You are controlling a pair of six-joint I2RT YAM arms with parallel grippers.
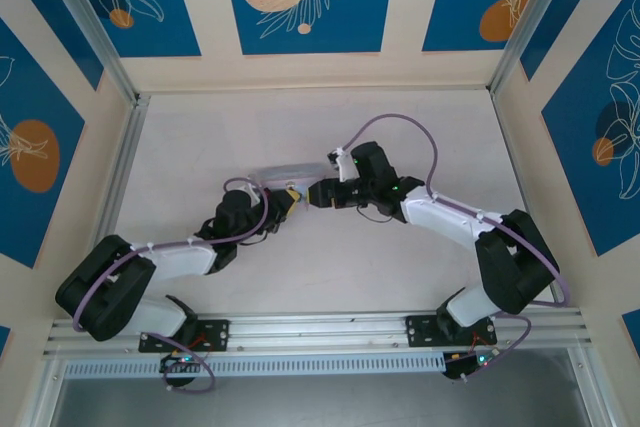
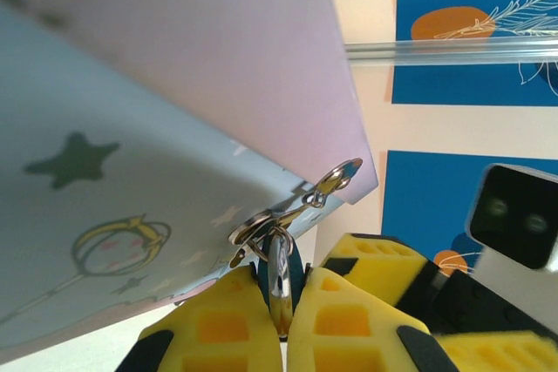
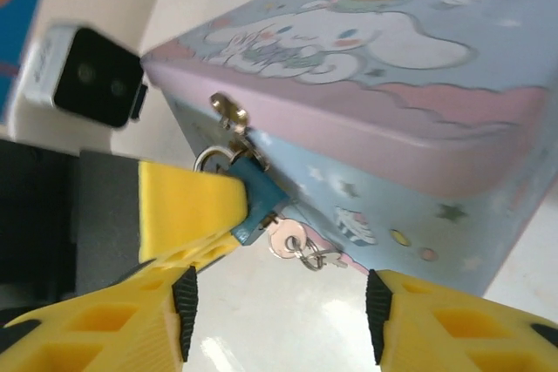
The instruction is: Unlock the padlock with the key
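The small blue padlock [image 3: 255,200] hangs by its metal shackle from the clasp of a pale blue cartoon tin [image 3: 410,102]. My left gripper [image 2: 281,295] is shut on the padlock [image 2: 280,274], its yellow pads pressed on both sides of the body. The key [image 3: 286,239] sticks out of the padlock's bottom, with a small ring [image 3: 315,257] dangling from it. My right gripper [image 3: 281,327] is open just in front of the key, its fingers standing either side of it without touching. In the top view both grippers, left [image 1: 291,203] and right [image 1: 316,195], meet at the tin's near edge.
The tin [image 1: 283,174] sits on the pale table near the middle, lifted at the corner facing the arms. Blue patterned walls with metal posts [image 1: 118,162] enclose the table. The right gripper's yellow finger [image 2: 375,260] shows close beside the left one.
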